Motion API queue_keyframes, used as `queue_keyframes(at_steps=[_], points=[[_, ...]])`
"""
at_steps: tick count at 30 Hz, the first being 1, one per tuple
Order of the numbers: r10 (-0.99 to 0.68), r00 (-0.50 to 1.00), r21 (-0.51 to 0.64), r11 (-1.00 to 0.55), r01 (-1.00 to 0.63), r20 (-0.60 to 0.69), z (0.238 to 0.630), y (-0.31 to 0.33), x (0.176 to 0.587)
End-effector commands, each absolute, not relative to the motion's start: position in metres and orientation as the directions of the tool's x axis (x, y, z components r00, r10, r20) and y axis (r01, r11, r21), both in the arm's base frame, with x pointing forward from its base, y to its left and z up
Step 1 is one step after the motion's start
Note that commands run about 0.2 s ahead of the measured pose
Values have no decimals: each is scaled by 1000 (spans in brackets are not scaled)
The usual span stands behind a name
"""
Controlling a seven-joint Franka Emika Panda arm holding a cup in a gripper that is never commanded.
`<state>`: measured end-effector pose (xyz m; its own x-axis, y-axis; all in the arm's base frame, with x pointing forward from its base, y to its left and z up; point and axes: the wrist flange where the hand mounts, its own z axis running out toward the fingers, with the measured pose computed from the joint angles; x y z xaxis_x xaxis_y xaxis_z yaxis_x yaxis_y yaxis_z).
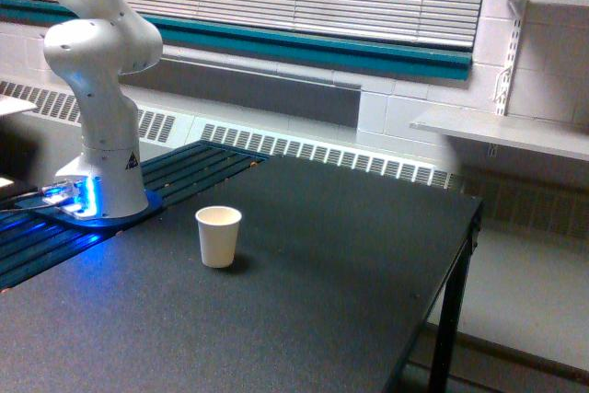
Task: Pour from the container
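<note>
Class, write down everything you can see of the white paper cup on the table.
The white paper cup is small, opaque and tapered, wider at its round rim than at its base. It stands upright with its mouth open upward on the dark table, near the robot's base, casting a faint shadow. Nothing but the table touches it. Its inside looks pale; contents cannot be told.

kinda dim indoor shot, soft and grainy all over, blue LED glow at the arm's base (83,198) mid-left, faint shadow under the paper cup (218,236)

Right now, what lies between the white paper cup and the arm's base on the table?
Nothing: the exterior view shows bare black tabletop between the paper cup and the arm's base.
</note>
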<state>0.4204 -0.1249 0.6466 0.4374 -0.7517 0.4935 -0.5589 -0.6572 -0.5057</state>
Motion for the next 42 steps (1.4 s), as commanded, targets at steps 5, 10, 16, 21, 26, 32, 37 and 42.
queue_keyframes(at_steps=[5,10,16,21,26,32,37,42], points=[[-696,520,-464,-718,-519,495,624,-102,392],[-700,537,-466,-714,-522,471,606,-94,381],[-683,573,-430,-731,-530,453,583,-82,369],[-685,587,-420,-729,-541,431,568,-75,358],[-686,600,-402,-727,-556,412,554,-68,348],[-679,615,-380,-734,-563,401,540,-57,337],[-688,624,-382,-725,-572,371,527,-47,328],[-692,635,-372,-721,-584,344,512,-36,319]])
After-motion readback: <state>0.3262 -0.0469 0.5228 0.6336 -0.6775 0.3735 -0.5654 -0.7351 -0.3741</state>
